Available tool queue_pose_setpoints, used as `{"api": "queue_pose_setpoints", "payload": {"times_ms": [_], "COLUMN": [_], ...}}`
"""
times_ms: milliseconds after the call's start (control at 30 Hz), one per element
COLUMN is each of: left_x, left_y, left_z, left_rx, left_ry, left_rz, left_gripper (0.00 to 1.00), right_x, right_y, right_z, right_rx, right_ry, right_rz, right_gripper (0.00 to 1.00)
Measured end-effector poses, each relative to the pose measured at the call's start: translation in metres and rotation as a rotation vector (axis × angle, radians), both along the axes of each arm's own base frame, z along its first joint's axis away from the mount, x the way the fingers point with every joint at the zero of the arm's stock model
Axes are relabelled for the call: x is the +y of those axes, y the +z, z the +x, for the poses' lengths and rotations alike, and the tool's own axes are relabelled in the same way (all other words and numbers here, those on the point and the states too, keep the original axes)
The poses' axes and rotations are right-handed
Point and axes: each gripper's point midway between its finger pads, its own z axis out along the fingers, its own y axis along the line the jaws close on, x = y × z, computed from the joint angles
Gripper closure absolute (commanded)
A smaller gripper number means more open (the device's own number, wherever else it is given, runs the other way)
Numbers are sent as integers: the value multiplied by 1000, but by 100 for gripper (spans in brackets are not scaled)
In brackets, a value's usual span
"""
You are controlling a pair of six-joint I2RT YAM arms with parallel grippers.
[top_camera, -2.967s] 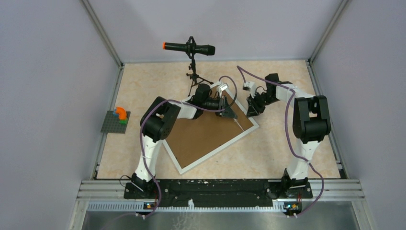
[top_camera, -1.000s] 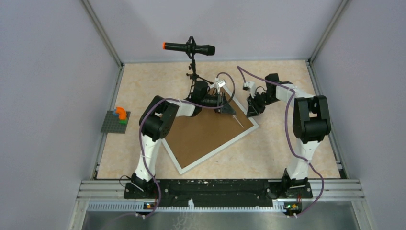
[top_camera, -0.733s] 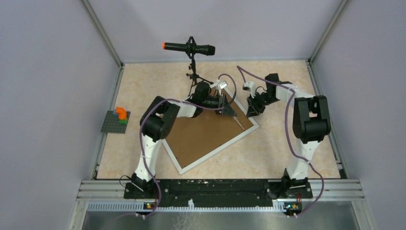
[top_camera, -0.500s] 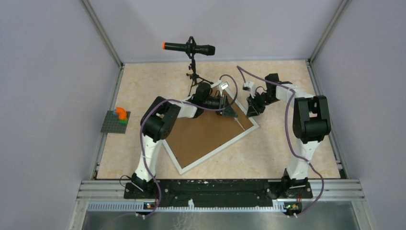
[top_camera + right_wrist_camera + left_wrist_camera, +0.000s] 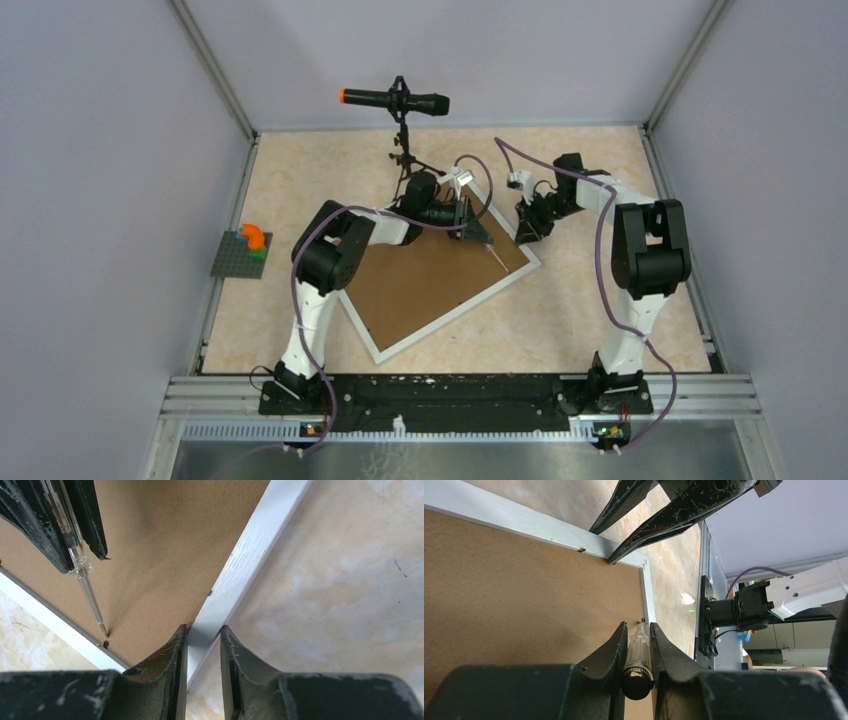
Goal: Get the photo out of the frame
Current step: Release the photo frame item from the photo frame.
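Just one frame, one screwdriver.

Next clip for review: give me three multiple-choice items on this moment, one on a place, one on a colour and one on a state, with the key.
1. Where is the tip of the screwdriver?
A. at the backing board, close to the border of the frame
B. outside the frame altogether
C. raised high above everything

2. What colour is the frame's upward face?
A. glossy blue
B. brown
C. black

3. What are the right jaws doing?
A. standing wide open in the air
B. holding the screwdriver
C. pinching the frame's white border

Key:
1. A, the right wrist view shows the tip at the board beside the border.
2. B, the brown board faces up.
3. C, the border runs between the closed jaws.
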Motion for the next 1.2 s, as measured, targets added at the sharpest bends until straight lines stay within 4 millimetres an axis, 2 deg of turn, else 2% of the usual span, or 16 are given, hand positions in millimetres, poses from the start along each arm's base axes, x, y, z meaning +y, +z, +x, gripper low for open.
{"api": "queue_pose_setpoints", "payload": {"times_ms": [800,1200], "left_x": [-6,-25], "left_y": [-1,25], "left_z": [-7,-20], "left_rx": [-37,-296], "left_ry": [-22,1], "left_rz": [7,69], "left_gripper": [100,100], "right_x": [0,1], "right_y": [0,-1], "right_z": [0,0], "right_rx": [7,20], "right_ry": [0,-16], "right_rz": [1,3], "right_gripper": [100,100]}}
